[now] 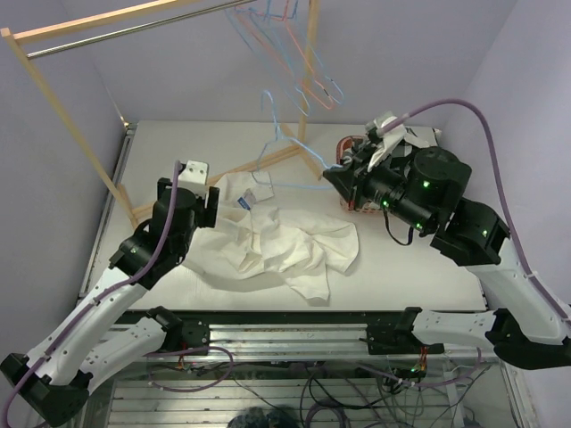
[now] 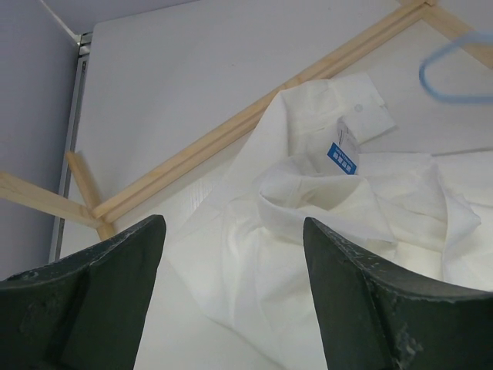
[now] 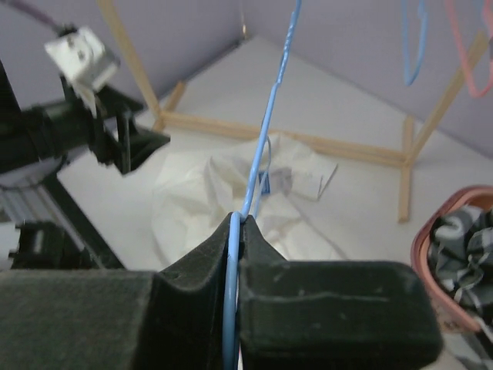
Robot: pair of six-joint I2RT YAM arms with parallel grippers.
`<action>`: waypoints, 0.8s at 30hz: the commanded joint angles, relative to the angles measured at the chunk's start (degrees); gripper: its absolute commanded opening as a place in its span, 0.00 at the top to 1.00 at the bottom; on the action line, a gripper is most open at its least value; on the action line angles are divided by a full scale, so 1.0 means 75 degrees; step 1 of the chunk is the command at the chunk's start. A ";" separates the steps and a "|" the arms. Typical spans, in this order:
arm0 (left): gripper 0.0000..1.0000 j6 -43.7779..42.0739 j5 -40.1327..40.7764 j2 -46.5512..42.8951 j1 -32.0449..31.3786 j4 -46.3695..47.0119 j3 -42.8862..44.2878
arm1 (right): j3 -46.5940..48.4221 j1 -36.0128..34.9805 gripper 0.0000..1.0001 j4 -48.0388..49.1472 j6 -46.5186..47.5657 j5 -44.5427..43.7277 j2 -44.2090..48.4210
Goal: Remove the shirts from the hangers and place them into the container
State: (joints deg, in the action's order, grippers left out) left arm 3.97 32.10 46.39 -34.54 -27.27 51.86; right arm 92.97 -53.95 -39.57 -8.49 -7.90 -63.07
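The plain white shirt (image 1: 285, 241) lies crumpled on the table, off any hanger, its blue neck label (image 2: 341, 158) showing. My left gripper (image 1: 212, 198) hovers at its left edge, open and empty (image 2: 233, 223), with the shirt (image 2: 347, 208) just ahead of the fingers. My right gripper (image 1: 332, 176) is shut on a light blue wire hanger (image 1: 278, 152), and the wire (image 3: 266, 116) runs up from between its jaws (image 3: 239, 223). The pink container (image 3: 431, 254) holds the checked shirt (image 3: 462, 247). In the top view the container (image 1: 350, 145) is mostly hidden behind my right arm.
A wooden clothes rack frame (image 1: 62, 116) stands around the back and left of the table, its base bar (image 2: 254, 116) lying beside the shirt. Several blue and pink hangers (image 1: 285, 45) dangle empty from its rail.
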 commanded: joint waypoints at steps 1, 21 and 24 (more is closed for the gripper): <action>0.17 0.0089 0.0164 -0.0077 0.0059 0.0020 0.0217 | -0.0072 0.0030 1.00 0.1892 0.0505 -0.0576 0.0078; 0.19 0.0092 -0.0035 0.0159 0.0072 -0.0006 0.0197 | 0.1042 0.0033 1.00 0.7060 0.2272 -0.1319 -0.2971; 0.19 0.0086 -0.0050 0.0178 0.0071 -0.0015 0.0194 | 0.1168 0.0031 1.00 0.7616 0.2332 -0.1454 -0.3316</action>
State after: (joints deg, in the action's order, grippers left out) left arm 4.14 32.18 47.79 -34.41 -27.35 51.90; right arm 98.98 -53.95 7.51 6.44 -16.38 -86.21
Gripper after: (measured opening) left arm 0.809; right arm 0.005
